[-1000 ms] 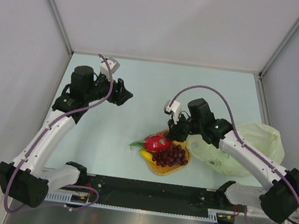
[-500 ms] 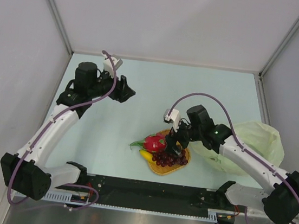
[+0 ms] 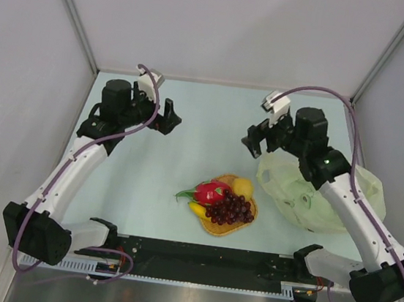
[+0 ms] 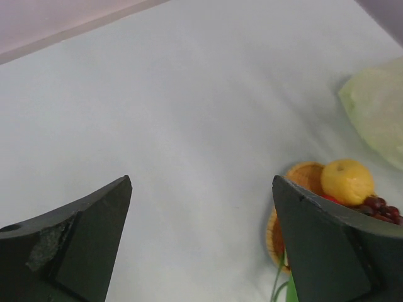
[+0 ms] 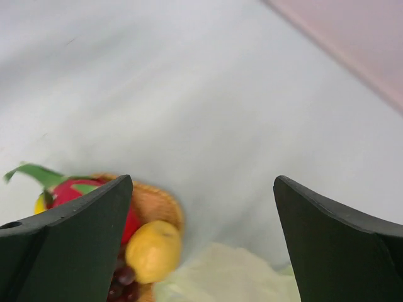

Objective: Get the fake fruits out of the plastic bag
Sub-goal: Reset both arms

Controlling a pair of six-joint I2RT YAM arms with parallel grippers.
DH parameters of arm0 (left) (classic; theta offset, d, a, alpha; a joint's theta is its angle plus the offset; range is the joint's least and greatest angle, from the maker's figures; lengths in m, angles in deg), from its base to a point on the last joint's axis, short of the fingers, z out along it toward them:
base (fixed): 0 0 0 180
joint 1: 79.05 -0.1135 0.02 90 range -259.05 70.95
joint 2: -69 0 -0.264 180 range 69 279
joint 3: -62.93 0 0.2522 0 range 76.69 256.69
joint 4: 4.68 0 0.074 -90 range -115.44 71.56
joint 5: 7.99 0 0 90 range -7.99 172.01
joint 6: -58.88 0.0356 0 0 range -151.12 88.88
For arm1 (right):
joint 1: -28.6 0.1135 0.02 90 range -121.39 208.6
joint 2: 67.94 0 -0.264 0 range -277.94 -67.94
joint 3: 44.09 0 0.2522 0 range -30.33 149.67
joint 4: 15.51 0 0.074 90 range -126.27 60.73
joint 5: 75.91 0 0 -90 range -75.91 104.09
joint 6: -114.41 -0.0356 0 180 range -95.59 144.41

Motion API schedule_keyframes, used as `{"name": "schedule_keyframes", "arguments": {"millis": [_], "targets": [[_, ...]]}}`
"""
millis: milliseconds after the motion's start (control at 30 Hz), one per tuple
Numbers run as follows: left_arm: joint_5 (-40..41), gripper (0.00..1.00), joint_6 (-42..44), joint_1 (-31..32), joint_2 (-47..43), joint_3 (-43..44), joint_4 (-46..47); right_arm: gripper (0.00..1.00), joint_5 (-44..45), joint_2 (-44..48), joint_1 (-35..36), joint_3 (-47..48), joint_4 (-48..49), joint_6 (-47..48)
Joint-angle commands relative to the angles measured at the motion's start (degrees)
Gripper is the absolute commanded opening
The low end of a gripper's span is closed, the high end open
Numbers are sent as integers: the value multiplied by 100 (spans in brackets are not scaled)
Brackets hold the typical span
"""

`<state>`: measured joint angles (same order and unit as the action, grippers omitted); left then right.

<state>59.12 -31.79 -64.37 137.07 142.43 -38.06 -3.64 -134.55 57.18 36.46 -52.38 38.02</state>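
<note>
right pincer (image 3: 253,141), gaping wide like left pincer (image 3: 169,117), lifted off round woven mat (image 3: 214,230).

I count four fake fruits (image 3: 220,197): one dragon fruit (image 3: 212,192), one lemon (image 3: 242,186), one banana (image 3: 196,209) and one grape bunch (image 3: 233,209). I see one woven mat (image 3: 216,228), one plastic bag (image 3: 329,200), and two arms, the left arm (image 3: 74,172) and the right arm (image 3: 351,208)
</note>
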Motion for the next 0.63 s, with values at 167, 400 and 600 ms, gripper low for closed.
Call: {"name": "schedule_keyframes", "arguments": {"millis": [167, 400, 600], "targets": [[2271, 100, 1059, -237, 154, 212, -78, 100, -136, -106, -2030, 968, -975, -700], [3615, 100, 2096, -299, 197, 484, 125, 100, 3188, -2, -1689, 1038, -1379, -491], [3643, 100, 2238, -316, 408, 765, 116, 100, 3075, 210, -1540, 924, -1503, -991]]}}
